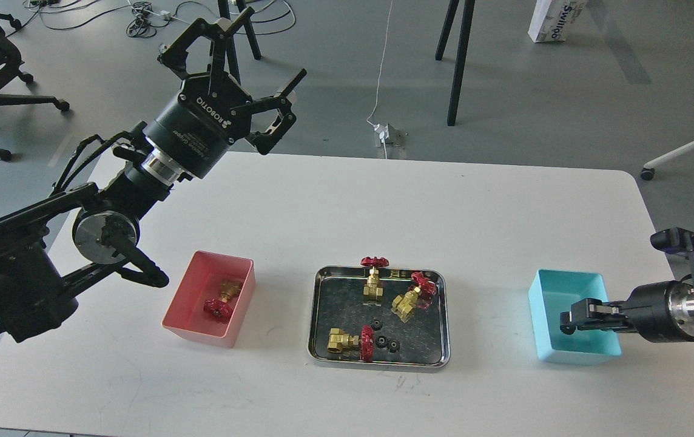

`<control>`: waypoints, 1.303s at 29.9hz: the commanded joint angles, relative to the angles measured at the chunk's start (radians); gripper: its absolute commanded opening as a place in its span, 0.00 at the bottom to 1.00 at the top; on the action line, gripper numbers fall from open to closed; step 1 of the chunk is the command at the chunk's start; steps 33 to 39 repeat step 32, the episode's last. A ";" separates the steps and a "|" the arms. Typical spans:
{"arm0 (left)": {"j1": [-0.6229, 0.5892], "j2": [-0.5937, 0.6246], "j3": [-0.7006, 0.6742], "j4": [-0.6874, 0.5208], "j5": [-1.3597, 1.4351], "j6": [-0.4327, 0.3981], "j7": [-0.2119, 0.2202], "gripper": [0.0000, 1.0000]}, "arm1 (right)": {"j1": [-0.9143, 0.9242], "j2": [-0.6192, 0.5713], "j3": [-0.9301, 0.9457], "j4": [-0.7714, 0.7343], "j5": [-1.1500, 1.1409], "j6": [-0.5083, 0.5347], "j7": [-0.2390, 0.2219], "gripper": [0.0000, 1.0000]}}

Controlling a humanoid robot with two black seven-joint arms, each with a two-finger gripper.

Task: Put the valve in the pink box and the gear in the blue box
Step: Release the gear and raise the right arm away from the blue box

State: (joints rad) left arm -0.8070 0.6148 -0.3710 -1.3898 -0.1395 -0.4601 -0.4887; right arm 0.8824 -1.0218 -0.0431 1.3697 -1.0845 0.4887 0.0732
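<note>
My right gripper [569, 320] comes in from the right and hangs over the blue box [589, 353], low at its near left part. It is opening to let go of a tiny black gear [564, 329]. Three brass valves with red handwheels lie in the steel tray [323, 355]: one upright at the back [373, 280], one tilted at the right [409, 300], one on its side in front [349, 341]. Three gears [387, 345] lie beside them. The pink box [239, 315] holds one valve [223, 300]. My left gripper [262, 51] is open and empty, high above the table's far left.
The white table's [480, 218] far edge runs behind the tray. My left arm's elbow [104, 230] hangs just left of the pink box. Tripod legs, cables and office chairs stand on the floor beyond the table.
</note>
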 commanded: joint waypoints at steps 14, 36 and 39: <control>-0.136 0.039 0.018 0.207 0.070 -0.029 0.000 0.86 | -0.002 0.098 0.434 -0.230 0.919 0.000 0.020 0.98; -0.215 -0.138 0.053 0.667 -0.066 -0.029 0.000 1.00 | 0.096 0.641 0.773 -0.880 1.221 0.000 0.016 0.99; -0.215 -0.138 0.053 0.667 -0.066 -0.029 0.000 1.00 | 0.096 0.641 0.773 -0.880 1.221 0.000 0.016 0.99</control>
